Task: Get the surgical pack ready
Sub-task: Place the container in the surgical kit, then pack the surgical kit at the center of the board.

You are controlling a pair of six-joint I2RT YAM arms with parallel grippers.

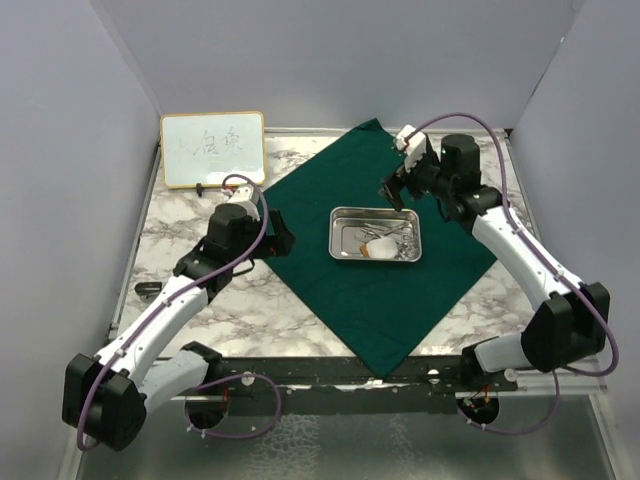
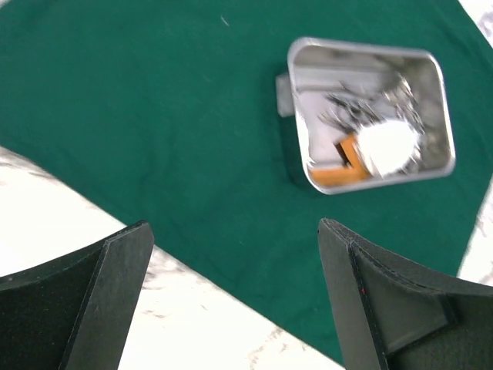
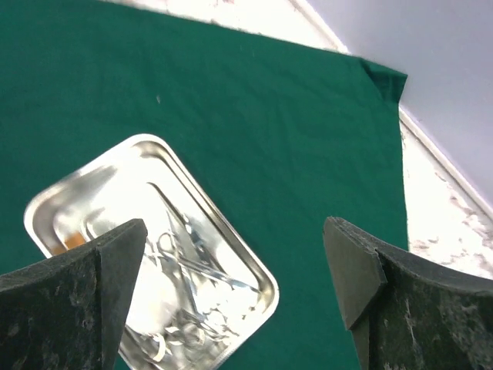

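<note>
Gaping wide and empty, left tool [image 2: 235, 227] and right tool [image 3: 235, 223] flank the tray [image 1: 375, 211] on the drape [image 1: 330, 300].

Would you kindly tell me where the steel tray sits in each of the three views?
Top external: steel tray at centre, slightly right.
Left wrist: upper right.
Right wrist: lower left.
Shared landmark: the green drape beneath it.

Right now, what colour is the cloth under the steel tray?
The cloth is plain dark green, shown best in the top external view.
</note>
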